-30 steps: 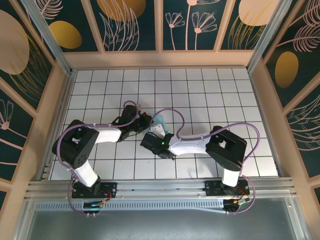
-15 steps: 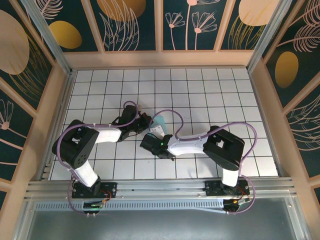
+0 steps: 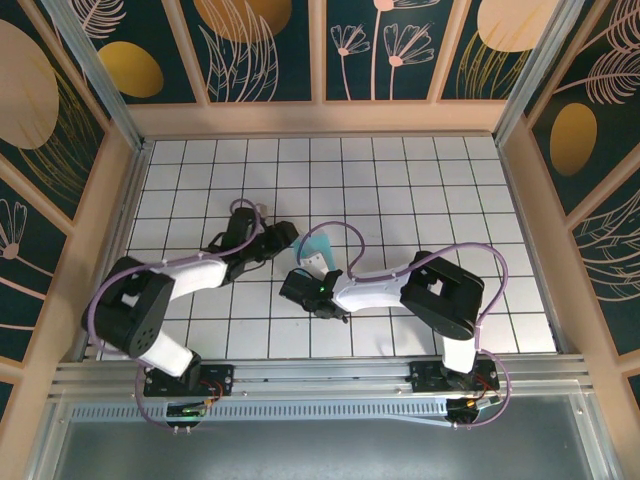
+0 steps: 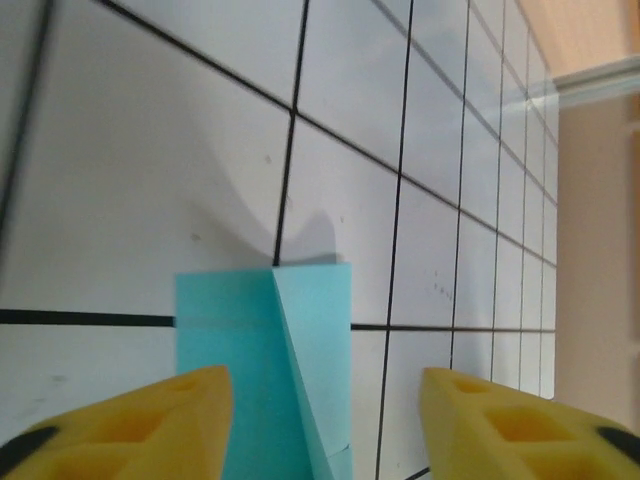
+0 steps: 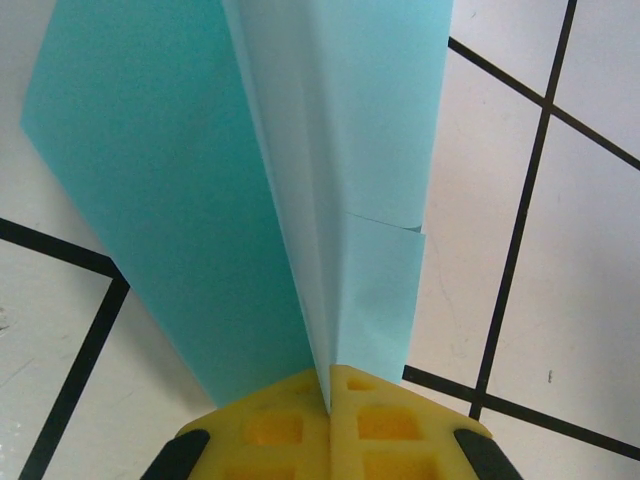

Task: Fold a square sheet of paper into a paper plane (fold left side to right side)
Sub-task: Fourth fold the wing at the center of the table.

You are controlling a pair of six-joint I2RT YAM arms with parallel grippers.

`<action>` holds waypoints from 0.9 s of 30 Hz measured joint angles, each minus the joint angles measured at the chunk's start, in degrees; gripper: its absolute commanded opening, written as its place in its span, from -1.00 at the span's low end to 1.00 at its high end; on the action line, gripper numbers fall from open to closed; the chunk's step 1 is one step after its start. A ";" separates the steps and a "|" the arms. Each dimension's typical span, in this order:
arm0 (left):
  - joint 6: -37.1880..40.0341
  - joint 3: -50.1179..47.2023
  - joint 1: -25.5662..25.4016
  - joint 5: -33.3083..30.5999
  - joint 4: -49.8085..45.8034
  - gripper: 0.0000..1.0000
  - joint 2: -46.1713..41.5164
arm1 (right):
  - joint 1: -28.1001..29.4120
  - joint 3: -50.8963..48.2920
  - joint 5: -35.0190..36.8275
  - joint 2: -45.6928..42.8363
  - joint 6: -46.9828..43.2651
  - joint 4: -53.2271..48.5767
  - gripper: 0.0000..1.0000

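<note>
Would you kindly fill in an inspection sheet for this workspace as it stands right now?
Surface: white grid-tiled table, flat, no spills seen.
Job's things: turquoise paper, folded into creased layers, near the table's middle.
Clutter: nothing seen.
Grippers: right gripper shut on the paper's narrow end; left gripper open, raised clear of the paper.
Cables: purple cables looped along both arms; one loop arches beside the paper.
Surroundings: teal wall panels with gold and plant patterns; aluminium rail at the near edge.
</note>
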 measured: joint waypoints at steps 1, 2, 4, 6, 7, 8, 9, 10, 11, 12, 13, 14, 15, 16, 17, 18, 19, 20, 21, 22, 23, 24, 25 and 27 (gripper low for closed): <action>0.70 -0.52 1.16 -0.20 -1.05 0.20 -1.88 | 0.00 0.00 -0.07 0.00 -0.09 0.02 -1.00; 1.40 -0.90 2.12 -0.39 -1.92 0.22 -3.48 | 0.00 0.00 -0.24 0.00 -0.13 0.02 -1.00; 2.91 -1.81 4.15 -0.57 -3.54 0.24 -6.78 | -0.17 -0.07 -1.31 -0.20 -0.52 0.15 -1.00; 4.55 -2.62 5.44 -0.44 -4.83 0.25 -9.16 | -0.74 -0.57 -3.23 -0.94 -1.29 1.01 -1.00; 5.42 -2.91 5.68 0.04 -5.33 0.24 -9.86 | -1.29 -1.20 -4.85 -1.75 -1.75 1.73 -1.00; 6.34 -3.13 5.75 0.92 -5.55 0.23 -10.14 | -1.97 -1.95 -6.67 -2.71 -2.14 2.47 -1.00; 7.26 -3.32 5.75 2.14 -5.64 0.21 -10.19 | -2.80 -2.82 -8.74 -3.89 -2.58 3.26 -1.00; 8.07 -3.58 5.75 3.45 -5.66 0.19 -10.19 | -3.65 -3.63 -10.71 -5.03 -3.02 3.98 -1.00; 8.76 -3.89 5.73 4.74 -5.66 0.18 -10.19 | -4.59 -4.55 -12.98 -6.21 -3.30 5.01 -1.00; 9.51 -4.24 5.70 6.05 -5.66 0.17 -10.19 | -5.60 -5.46 -15.21 -7.34 -3.61 5.99 -1.00; 10.03 -4.59 5.70 7.17 -5.66 0.16 -10.19 | -6.69 -6.47 -17.66 -8.50 -3.80 7.06 -1.00; 10.45 -5.01 5.70 8.15 -5.62 0.16 -10.19 | -7.72 -7.28 -19.85 -9.44 -4.11 7.93 -1.00; 10.86 -5.44 5.70 9.03 -5.62 0.15 -10.19 | -8.81 -8.13 -22.14 -10.34 -4.33 8.96 -1.00; 11.26 -6.01 5.73 9.97 -5.60 0.14 -10.19 | -9.97 -9.11 -24.46 -11.26 -4.63 10.12 -1.00; 11.41 -6.47 5.70 10.71 -5.57 0.12 -10.19 | -10.93 -9.92 -26.47 -11.96 -4.74 10.93 -1.00; 11.45 -6.99 5.70 11.54 -5.44 0.11 -10.12 | -11.93 -10.73 -28.46 -12.61 -4.94 11.63 -1.00; 11.43 -7.45 5.70 12.37 -5.25 0.10 -9.97 | -12.94 -11.41 -30.40 -13.09 -5.11 12.35 -1.00; 11.43 -7.82 5.66 13.07 -4.96 0.09 -9.73 | -13.79 -11.98 -32.15 -13.35 -5.20 13.03 -1.00; 11.41 -8.09 5.60 13.70 -4.68 0.09 -9.38 | -14.56 -12.48 -33.92 -13.44 -5.40 13.81 -1.00; 11.41 -8.17 5.55 14.19 -4.46 0.09 -9.05 | -15.17 -13.00 -35.65 -13.44 -5.66 14.64 -1.00; 11.41 -8.17 5.31 14.56 -4.17 0.09 -8.66 | -15.78 -13.62 -37.33 -13.44 -5.79 15.41 -1.00; 11.41 -8.17 5.11 14.91 -3.85 0.09 -8.31 | -16.33 -14.23 -38.99 -13.44 -6.01 16.11 -1.00; 11.41 -8.17 4.92 15.17 -3.63 0.09 -8.11 | -16.74 -14.71 -40.24 -13.44 -6.03 16.74 -1.00; 11.39 -8.17 4.28 15.69 -3.10 0.08 -7.41 | -17.79 -15.52 -43.15 -13.44 -6.10 18.23 -1.00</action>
